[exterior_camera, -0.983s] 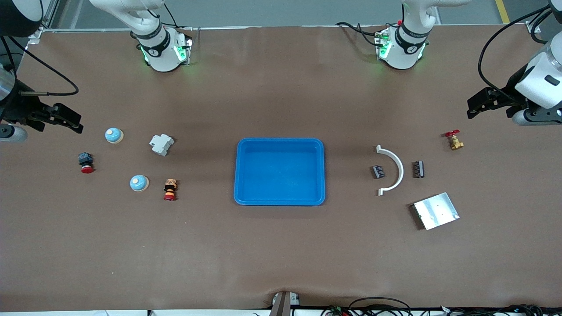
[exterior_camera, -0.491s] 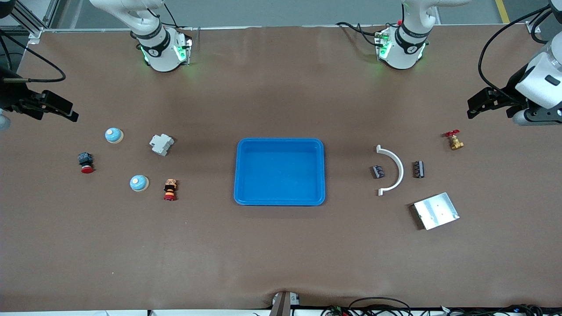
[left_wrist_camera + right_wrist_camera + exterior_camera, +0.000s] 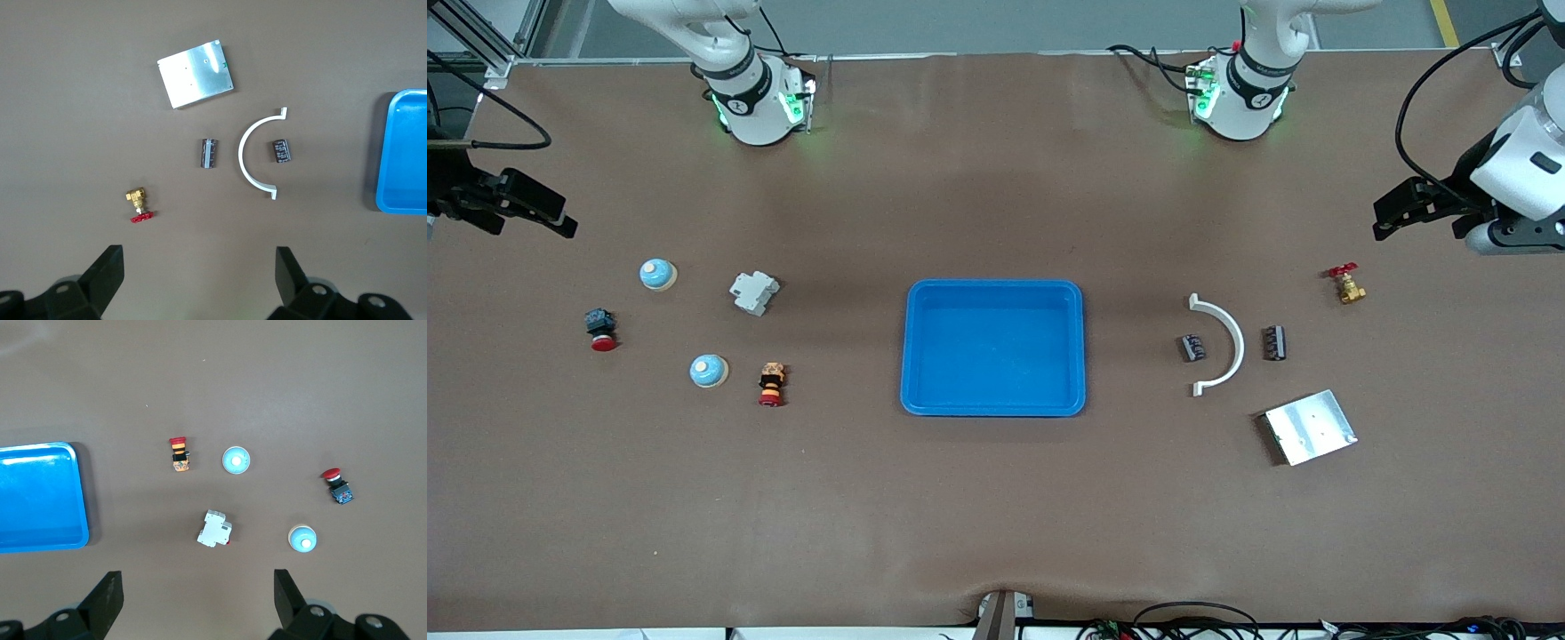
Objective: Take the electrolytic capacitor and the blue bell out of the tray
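While both arms hung high at the table's two ends, nothing on the brown mat was being touched. The left gripper (image 3: 1392,213) was up over the left arm's end of the table, above bare mat beside the brass valve (image 3: 1348,285), its black fingers (image 3: 103,277) spread wide and empty. The right gripper (image 3: 551,213) mirrored it over the right arm's end, above the mat close to one bell, fingers (image 3: 107,597) wide apart too, gripping nothing.

Down on the table, the blue plastic tray (image 3: 993,404) sat in the middle, shallow, with rounded corners and nothing in it. Toward the left arm's end lay two small dark cylindrical capacitors: one capacitor (image 3: 1192,347) inside the curve of a white arc-shaped bracket (image 3: 1232,338), the second capacitor (image 3: 1273,343) just outside it. A flat, shiny metal plate (image 3: 1310,427) lay nearer the front camera than these, and the red-handled valve farther from it.

Toward the right arm's end stood two domed, pale-blue bells with white tops: the farther bell (image 3: 657,274) and the nearer bell (image 3: 708,371). Between and around them were a white boxy breaker (image 3: 753,292), a red-capped push button (image 3: 600,330) and a second, orange-and-red button (image 3: 771,384) just beside the nearer bell.
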`<move>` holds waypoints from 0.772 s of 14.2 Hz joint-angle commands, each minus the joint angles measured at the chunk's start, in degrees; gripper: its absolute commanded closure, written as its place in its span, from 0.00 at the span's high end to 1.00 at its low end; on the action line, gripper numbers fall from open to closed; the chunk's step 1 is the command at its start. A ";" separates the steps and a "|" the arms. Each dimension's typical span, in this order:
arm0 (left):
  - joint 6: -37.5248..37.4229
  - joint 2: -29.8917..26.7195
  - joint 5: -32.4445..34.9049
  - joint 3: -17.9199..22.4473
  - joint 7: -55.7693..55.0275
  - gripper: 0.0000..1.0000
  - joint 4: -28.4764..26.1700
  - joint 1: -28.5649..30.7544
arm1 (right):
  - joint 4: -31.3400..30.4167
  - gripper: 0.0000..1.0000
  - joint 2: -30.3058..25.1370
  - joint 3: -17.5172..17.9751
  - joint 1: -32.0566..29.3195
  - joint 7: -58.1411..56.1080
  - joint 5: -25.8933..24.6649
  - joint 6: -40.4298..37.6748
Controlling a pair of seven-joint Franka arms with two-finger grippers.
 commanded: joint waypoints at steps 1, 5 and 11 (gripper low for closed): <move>-1.19 0.60 -1.40 -0.22 0.83 1.00 1.34 0.53 | 1.04 1.00 -0.48 0.17 0.77 -0.33 -2.39 -0.58; -1.19 0.60 -1.40 -0.22 0.83 1.00 1.34 0.53 | 1.22 1.00 -0.92 0.43 1.03 -0.15 -3.54 1.00; -1.19 0.60 -1.40 -0.22 0.83 1.00 1.34 0.53 | 1.31 1.00 -1.19 0.70 1.12 0.47 -4.16 1.62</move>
